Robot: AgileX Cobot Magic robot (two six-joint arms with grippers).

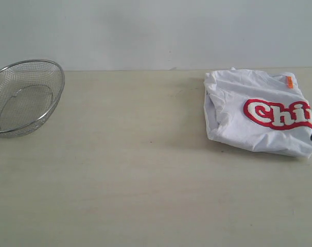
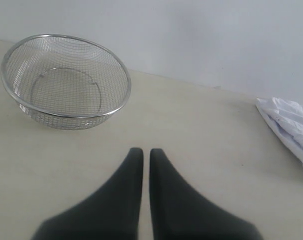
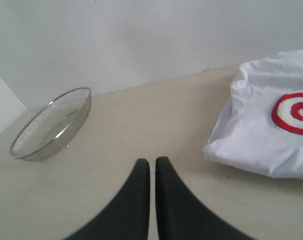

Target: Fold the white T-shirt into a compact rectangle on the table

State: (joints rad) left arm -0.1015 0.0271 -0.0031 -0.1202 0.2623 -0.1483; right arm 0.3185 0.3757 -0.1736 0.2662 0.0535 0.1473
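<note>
The white T-shirt [image 1: 259, 113] lies folded into a rough rectangle at the far right of the table [image 1: 145, 180], red lettering facing up and the small orange tag [image 1: 289, 82] near its back edge. A sliver of dark arm shows at the exterior view's right edge beside the shirt. My left gripper [image 2: 146, 152] hovers over bare tabletop, shut with nothing between its fingers; the shirt's edge [image 2: 291, 125] is far off to one side. My right gripper [image 3: 152, 162] is shut too, empty, a short way from the shirt's near corner [image 3: 264, 135].
A silver wire-mesh bowl [image 1: 23, 96] stands at the table's far left, also seen as the bowl [image 2: 66, 82] in the left wrist view and the bowl [image 3: 51, 125] in the right wrist view. A pale wall runs behind the table's back edge.
</note>
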